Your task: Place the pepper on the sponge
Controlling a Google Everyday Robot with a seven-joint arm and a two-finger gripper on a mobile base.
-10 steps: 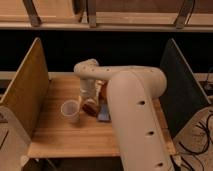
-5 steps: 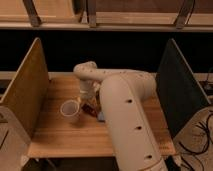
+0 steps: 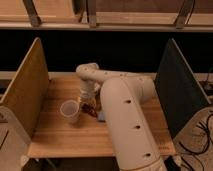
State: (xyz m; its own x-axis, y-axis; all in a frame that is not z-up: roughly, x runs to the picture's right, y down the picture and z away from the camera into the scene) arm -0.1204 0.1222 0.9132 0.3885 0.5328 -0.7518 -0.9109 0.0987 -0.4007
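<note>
My gripper (image 3: 87, 102) hangs low over the wooden table (image 3: 55, 135), at the end of the white arm (image 3: 120, 115) that reaches in from the lower right. A small reddish-brown pepper (image 3: 90, 110) shows right below the gripper, just right of the cup. Whether the gripper holds it is unclear. Only a sliver of the blue-grey sponge (image 3: 101, 118) shows at the arm's left edge, right beside the pepper. The arm hides the rest of it.
A white cup (image 3: 70, 110) stands upright on the table just left of the gripper. A tan side panel (image 3: 25, 92) walls the left edge and a dark green one (image 3: 177, 90) the right. A dark gap runs behind the table.
The arm has swung left and nearer the camera, covering more of the sponge. The gripper has moved down toward the pepper. The cup has not moved.
</note>
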